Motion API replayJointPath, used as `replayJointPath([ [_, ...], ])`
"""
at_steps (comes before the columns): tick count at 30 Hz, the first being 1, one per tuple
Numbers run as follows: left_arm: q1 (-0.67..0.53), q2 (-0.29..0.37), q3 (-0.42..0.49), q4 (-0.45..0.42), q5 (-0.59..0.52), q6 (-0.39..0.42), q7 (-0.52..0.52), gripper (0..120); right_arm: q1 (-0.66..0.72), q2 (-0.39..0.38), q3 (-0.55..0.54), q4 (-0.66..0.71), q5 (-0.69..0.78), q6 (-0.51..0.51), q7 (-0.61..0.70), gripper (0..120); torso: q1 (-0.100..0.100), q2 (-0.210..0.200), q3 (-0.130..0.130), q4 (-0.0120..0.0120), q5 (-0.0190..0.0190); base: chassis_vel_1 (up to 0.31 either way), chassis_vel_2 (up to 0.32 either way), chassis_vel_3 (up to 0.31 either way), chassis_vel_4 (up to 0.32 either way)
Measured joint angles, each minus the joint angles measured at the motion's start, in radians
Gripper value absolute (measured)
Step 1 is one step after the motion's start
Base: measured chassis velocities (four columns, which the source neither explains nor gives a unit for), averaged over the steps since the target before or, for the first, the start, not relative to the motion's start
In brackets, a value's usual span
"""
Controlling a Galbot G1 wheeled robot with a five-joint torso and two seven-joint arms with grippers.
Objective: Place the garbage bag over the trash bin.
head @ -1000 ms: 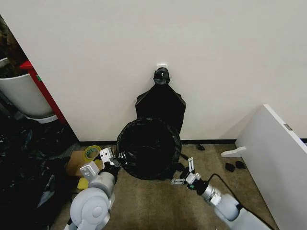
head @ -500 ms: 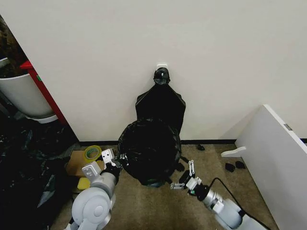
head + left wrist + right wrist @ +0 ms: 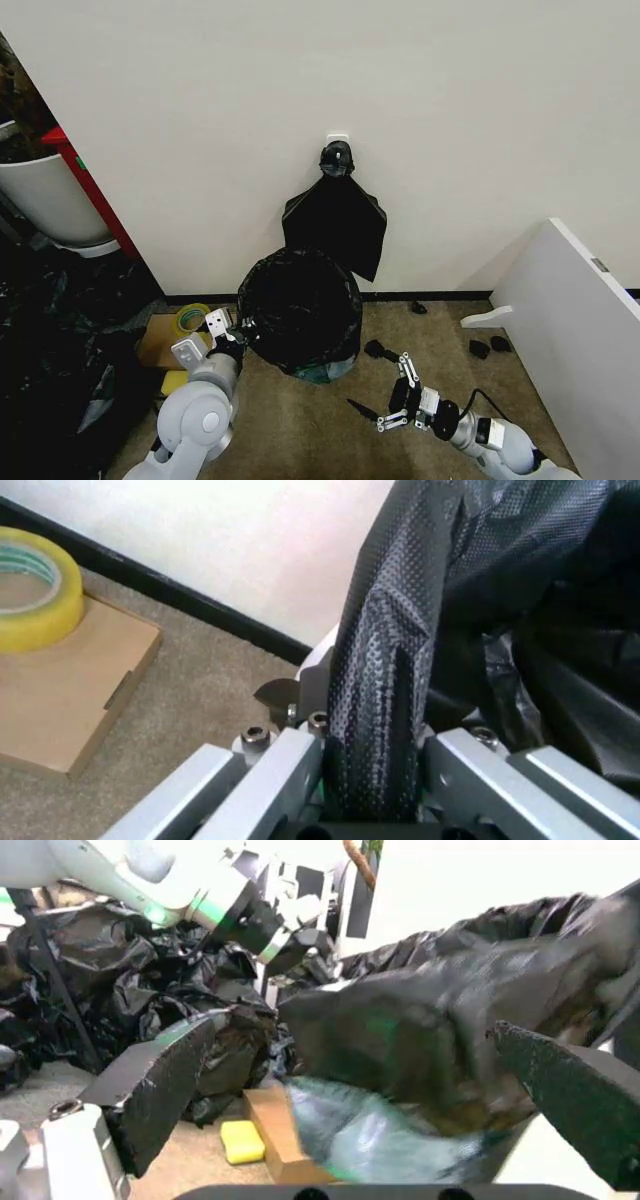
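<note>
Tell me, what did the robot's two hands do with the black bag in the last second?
The right hand moved away from the garbage bag and pulled back toward the robot, open and apart from it. The bag hangs over the trash bin, whose pale lower part now peeks out more. The left hand stayed shut on the bag's edge. The bundle of bags on the wall stayed in place.
</note>
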Motion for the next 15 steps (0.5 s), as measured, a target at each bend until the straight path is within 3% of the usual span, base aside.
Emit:
replayJointPath([
  [15, 0.036, -0.008, -0.007, -0.120, -0.068, 0.049, -0.020, 0, 0.092, 0.062, -0.035, -0.085, -0.128, -0.001, 0.011, 100, 0.000, 0.000, 0.000, 0.0000, -0.0001, 0.000, 0.000, 0.000, 0.000],
])
